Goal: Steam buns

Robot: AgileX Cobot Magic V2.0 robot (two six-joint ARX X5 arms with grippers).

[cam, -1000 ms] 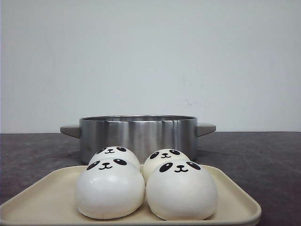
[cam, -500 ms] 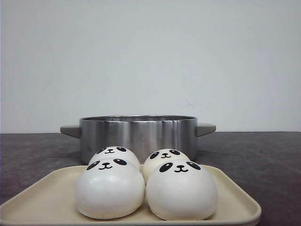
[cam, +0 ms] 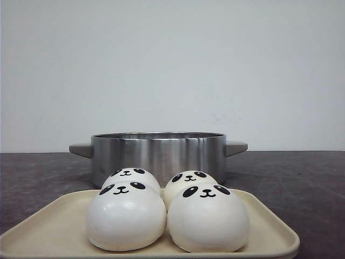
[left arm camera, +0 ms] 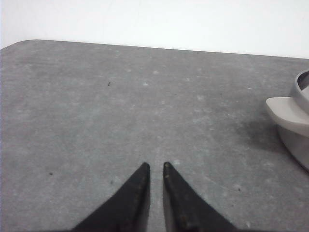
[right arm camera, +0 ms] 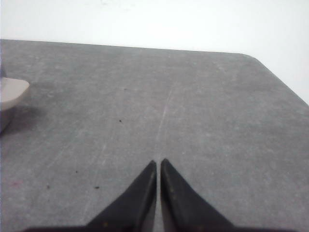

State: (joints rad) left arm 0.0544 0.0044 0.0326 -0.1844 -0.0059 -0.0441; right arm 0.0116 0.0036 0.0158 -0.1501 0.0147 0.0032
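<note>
Sitting together on a cream tray [cam: 59,226] at the near edge of the front view are the four panda-faced buns [cam: 125,216], two in front and two close behind, touching one another; just beyond stands an open stainless steel pot [cam: 157,154] with grey side handles, against a plain white wall [cam: 172,65]. No arm shows here, so the first pick looks not yet begun; a good start would be a gentle, wide grasp on one front bun, lifted clear of its neighbours. From the left wrist, the left gripper [left arm camera: 155,166] hangs over the bare grey speckled surface [left arm camera: 120,111], fingers almost pressed together, one pot handle [left arm camera: 285,108] off to the side. From the right wrist, the right gripper [right arm camera: 158,162] has its fingers pressed together, the other pot handle [right arm camera: 12,89] well apart.
</note>
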